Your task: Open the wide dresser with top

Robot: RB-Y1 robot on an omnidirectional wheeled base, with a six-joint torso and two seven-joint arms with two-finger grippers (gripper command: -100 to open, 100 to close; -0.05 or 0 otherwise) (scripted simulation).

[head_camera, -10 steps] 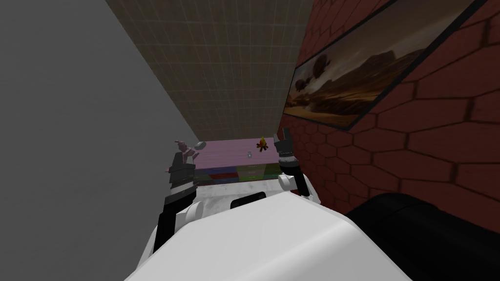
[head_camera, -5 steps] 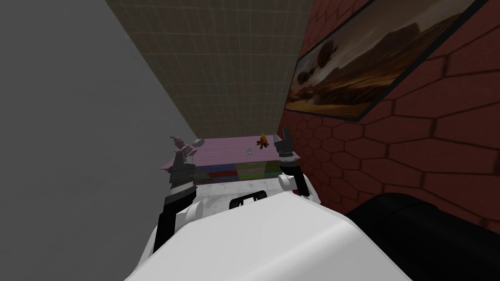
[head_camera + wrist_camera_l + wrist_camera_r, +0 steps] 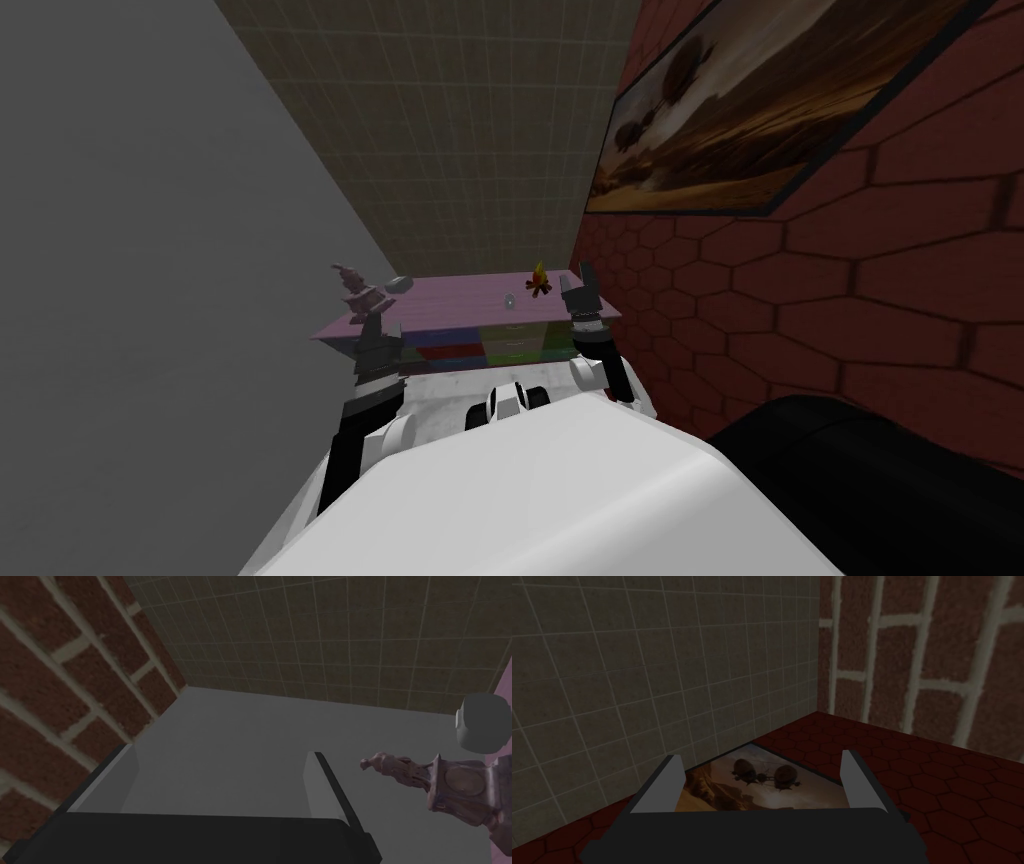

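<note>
Spread left hand [image 3: 220, 752], pinkish figurine [image 3: 450, 786] beside, grey round object [image 3: 482, 723]

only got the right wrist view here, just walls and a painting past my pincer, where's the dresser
Observer: Ahead of you in the head view. The dresser stands against the tiled wall, with a pink top and coloured drawer fronts.
Operator: is the left pincer on it
Observer: No, the left pincer is open and holds nothing, raised near the dresser's left end.
Operator: anything sitting near it
Observer: A figurine stands on the top, close beside that pincer.
</note>
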